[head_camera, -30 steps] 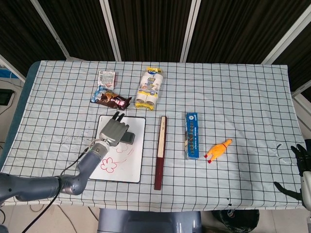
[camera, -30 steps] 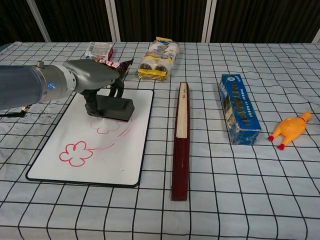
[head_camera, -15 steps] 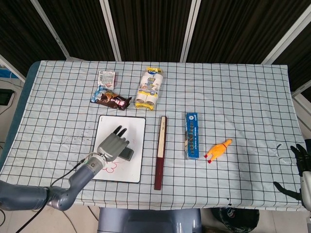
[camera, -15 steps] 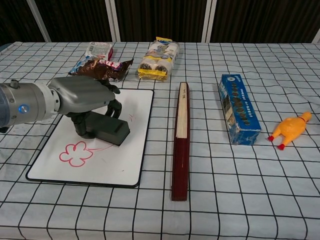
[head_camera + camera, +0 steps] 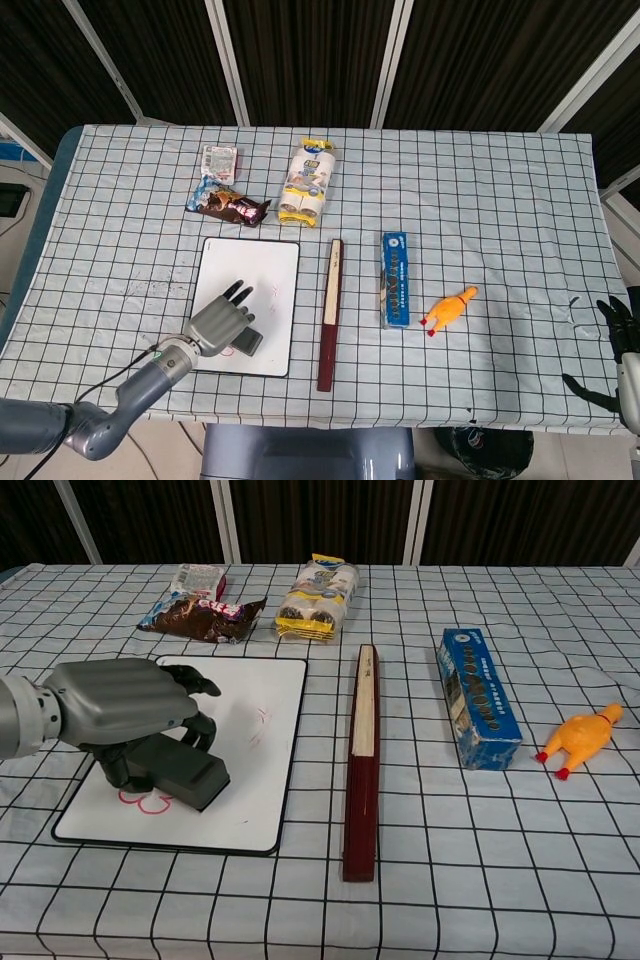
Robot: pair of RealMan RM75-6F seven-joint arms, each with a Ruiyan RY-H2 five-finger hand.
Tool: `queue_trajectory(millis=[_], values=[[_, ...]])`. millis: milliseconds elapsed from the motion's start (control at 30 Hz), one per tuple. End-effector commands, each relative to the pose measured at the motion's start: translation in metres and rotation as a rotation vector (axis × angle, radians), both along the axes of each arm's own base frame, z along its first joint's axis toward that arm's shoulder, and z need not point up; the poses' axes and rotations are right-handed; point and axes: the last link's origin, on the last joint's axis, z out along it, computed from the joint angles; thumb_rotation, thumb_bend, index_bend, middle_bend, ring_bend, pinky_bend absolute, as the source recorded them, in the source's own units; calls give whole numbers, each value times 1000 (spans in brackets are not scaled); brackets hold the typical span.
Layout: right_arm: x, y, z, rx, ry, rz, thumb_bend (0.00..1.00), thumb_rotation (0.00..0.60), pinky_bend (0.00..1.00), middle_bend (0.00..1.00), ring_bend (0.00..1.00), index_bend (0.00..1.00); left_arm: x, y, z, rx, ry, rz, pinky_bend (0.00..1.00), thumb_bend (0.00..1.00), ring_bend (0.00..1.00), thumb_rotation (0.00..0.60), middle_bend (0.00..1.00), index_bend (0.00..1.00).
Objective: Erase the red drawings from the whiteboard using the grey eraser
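Observation:
The whiteboard (image 5: pixel 262 268) (image 5: pixel 262 685) lies left of centre on the checked table. My left hand (image 5: pixel 218 322) (image 5: pixel 118 702) grips the grey eraser (image 5: pixel 247 341) (image 5: pixel 182 771) and presses it on the board's near left part. Part of a red drawing (image 5: pixel 138 801) shows under the eraser, and faint red smears (image 5: pixel 258 725) remain mid-board. My right hand (image 5: pixel 617 322) hangs off the table's right edge, dark fingers apart, holding nothing.
A dark wooden bar (image 5: pixel 329 311) (image 5: pixel 361 750) lies right of the board. Further right are a blue box (image 5: pixel 395 277) (image 5: pixel 475 695) and an orange rubber chicken (image 5: pixel 449 309) (image 5: pixel 583 736). Snack packets (image 5: pixel 228 204) (image 5: pixel 203 616) and a roll pack (image 5: pixel 309 180) (image 5: pixel 316 596) lie behind the board.
My left hand has dragged the eraser toward the board's near edge. The upper red drawings are wiped to faint smears, and the eraser now covers most of the red flower.

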Motion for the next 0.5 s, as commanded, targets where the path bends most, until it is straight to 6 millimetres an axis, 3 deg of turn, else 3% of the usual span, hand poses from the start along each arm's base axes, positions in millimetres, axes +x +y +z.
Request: queue_trajectory(millis=[33, 300, 500], values=[[0, 0, 0, 1, 1, 0, 170, 600, 187, 56, 142, 10, -5, -9, 3, -16, 7, -13, 0, 363, 0, 600, 486, 431], [1, 0, -1, 1, 2, 2, 170, 600, 187, 56, 142, 10, -14, -19, 12, -16, 24, -47, 0, 363, 0, 600, 486, 430], [1, 0, -1, 0, -1, 0, 170, 600, 187, 56, 142, 10, -17, -12, 12, 6, 28, -49, 0, 363, 0, 600, 486, 430]])
